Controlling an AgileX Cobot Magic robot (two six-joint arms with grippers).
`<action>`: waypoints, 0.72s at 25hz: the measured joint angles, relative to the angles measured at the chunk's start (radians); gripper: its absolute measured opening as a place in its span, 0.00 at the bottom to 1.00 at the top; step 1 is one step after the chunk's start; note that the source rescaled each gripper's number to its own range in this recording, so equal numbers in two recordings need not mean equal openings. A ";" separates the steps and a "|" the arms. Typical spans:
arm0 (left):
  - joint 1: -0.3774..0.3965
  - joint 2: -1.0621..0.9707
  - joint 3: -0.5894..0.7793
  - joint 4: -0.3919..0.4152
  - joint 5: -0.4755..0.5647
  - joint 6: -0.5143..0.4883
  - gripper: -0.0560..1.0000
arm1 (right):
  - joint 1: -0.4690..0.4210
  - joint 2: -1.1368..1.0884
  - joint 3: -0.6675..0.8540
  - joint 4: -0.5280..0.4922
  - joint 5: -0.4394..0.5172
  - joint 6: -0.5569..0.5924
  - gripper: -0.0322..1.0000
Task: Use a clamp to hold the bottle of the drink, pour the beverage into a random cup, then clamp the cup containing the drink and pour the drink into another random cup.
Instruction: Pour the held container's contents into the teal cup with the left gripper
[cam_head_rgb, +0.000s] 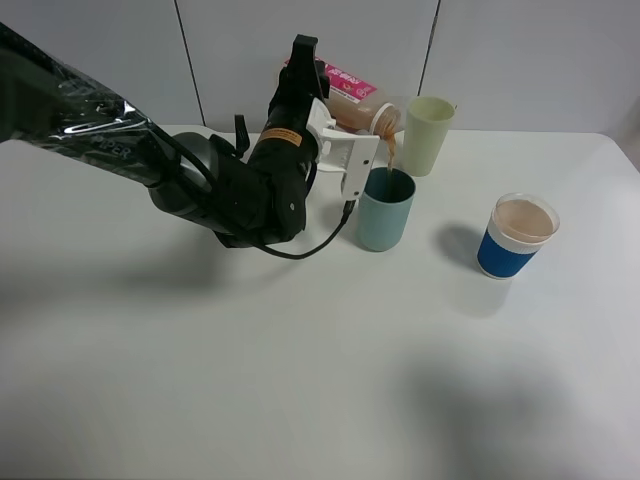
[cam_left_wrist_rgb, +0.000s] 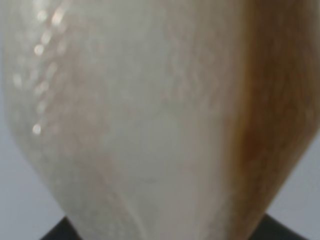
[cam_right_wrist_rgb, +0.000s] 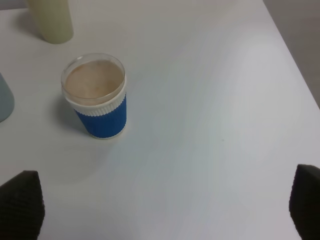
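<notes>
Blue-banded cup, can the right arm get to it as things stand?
Probably yes. In the right wrist view the blue-banded cup stands ahead of the open fingers, with only bare table between. Nothing seems to block the approach.

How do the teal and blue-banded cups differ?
The teal cup is plain teal; the blue-banded cup is white with a blue sleeve. The teal cup sits under the tilted bottle, catching a brown stream; the blue-banded cup stands apart. The teal cup looks dark inside; the blue-banded cup shows pale brown near its rim. Both stand upright.
</notes>
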 joint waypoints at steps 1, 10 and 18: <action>0.000 0.000 0.000 0.000 0.000 0.003 0.05 | 0.000 0.000 0.000 0.000 0.000 0.000 0.94; 0.000 0.000 0.000 0.023 0.000 0.037 0.05 | 0.000 0.000 0.000 0.000 0.000 0.000 0.94; 0.000 0.000 0.000 0.072 0.000 0.058 0.05 | 0.000 0.000 0.000 0.000 0.000 0.000 0.94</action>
